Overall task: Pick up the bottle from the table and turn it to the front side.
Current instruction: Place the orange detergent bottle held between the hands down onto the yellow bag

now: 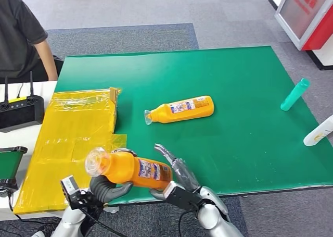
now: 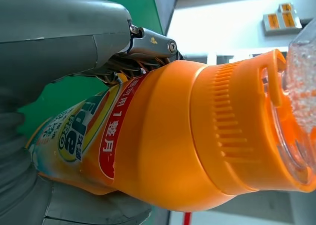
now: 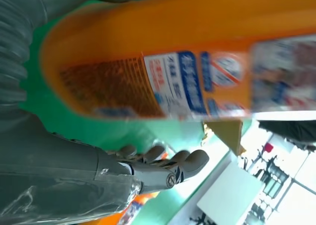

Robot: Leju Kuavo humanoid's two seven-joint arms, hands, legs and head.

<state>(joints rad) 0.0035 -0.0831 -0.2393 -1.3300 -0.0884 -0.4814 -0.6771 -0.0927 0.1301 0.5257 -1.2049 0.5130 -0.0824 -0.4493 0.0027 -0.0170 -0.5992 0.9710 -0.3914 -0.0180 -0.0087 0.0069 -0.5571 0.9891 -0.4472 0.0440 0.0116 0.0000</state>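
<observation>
Grey carpeted floor is stretching behind a bench covered in green matting. A red-and-white display stand is standing at the far right, and a white side table is sitting beside the bench's left end.

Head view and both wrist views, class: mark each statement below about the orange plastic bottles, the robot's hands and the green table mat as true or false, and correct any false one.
1. The left hand holds an orange plastic bottle with a clear cap above the table's near edge. True.
2. A second orange plastic bottle stands upright on the green table mat. False: it lies on its side.
3. The right hand grips the held bottle firmly. False: its fingers are spread beside the bottle's base, with a gap showing in the right wrist view.
4. A teal tube lies near the mat's right edge. True.
5. The yellow sheet covers the mat's right side. False: it lies on the left.
</observation>
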